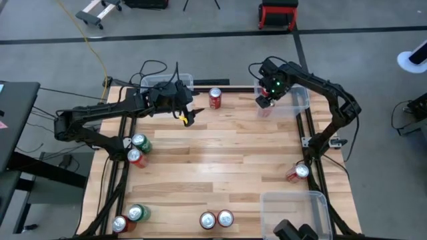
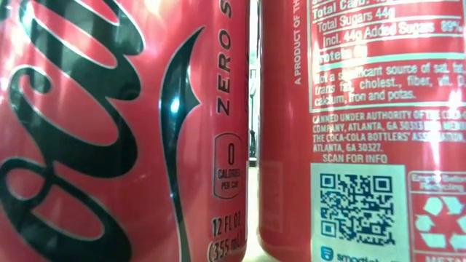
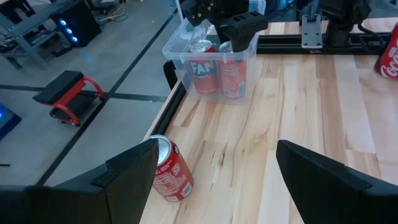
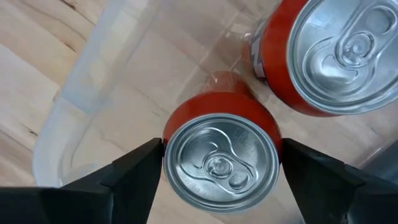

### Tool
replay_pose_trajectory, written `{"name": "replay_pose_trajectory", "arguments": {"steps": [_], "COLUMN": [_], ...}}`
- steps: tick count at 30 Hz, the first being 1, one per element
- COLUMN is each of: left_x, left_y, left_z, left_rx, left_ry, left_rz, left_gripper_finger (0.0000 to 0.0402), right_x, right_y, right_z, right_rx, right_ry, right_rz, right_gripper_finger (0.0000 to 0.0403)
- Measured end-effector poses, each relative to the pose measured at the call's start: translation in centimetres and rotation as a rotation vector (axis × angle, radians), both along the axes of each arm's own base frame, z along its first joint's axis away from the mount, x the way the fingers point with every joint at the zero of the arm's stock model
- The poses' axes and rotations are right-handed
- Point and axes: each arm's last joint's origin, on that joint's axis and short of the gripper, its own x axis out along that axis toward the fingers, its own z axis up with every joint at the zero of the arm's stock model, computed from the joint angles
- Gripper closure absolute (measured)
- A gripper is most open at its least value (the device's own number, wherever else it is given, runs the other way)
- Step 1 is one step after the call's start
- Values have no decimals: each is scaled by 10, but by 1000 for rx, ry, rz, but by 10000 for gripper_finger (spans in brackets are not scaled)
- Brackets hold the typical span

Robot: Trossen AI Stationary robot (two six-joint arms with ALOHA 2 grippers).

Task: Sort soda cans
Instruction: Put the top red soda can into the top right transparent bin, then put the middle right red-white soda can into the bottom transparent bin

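Observation:
My right gripper [image 4: 221, 165] [image 1: 266, 101] reaches down into the clear far-right bin [image 1: 298, 100] and is open around a red soda can [image 4: 221, 158]. A second red can [image 4: 323, 56] stands beside it in that bin. My left gripper [image 1: 189, 117] [image 3: 217, 162] hangs open and holds nothing over the table near the far-left bin [image 1: 167, 83]. A lone red can [image 1: 215, 98] [image 3: 169, 168] sits near the far edge. Other red and green cans stand along the table's left and near edges. My right gripper has the red can between its two open fingers, one on each side of the upper wall [image 4: 174, 127] just below the silver top. The fingers [image 4: 134, 174] come from above, pointing down. In the left wrist view the can [image 3: 233, 74] appears upright inside the bin.
A green and a red can [image 1: 138, 148] stand at the left edge, and another such pair [image 1: 130, 217] at the near-left corner. Two red cans [image 1: 217, 219] at the near edge fill the low view [image 2: 109, 131]. One red can [image 1: 298, 172] sits by the right edge. A second clear bin [image 1: 293, 210] is near-right.

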Motion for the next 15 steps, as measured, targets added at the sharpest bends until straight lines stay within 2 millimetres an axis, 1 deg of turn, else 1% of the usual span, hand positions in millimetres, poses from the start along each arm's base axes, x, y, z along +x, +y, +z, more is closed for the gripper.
{"name": "replay_pose_trajectory", "arguments": {"steps": [6,15], "left_x": [0,0], "left_y": [0,0], "left_z": [0,-1], "left_rx": [-1,-1], "left_ry": [0,7], "left_rz": [1,0], "left_gripper_finger": [79,79], "right_x": [2,7], "right_y": [-1,-5], "right_z": [6,37], "right_rx": [-2,-58], "right_ry": [-4,-53], "right_rz": [7,21], "right_gripper_finger": [69,69]}}
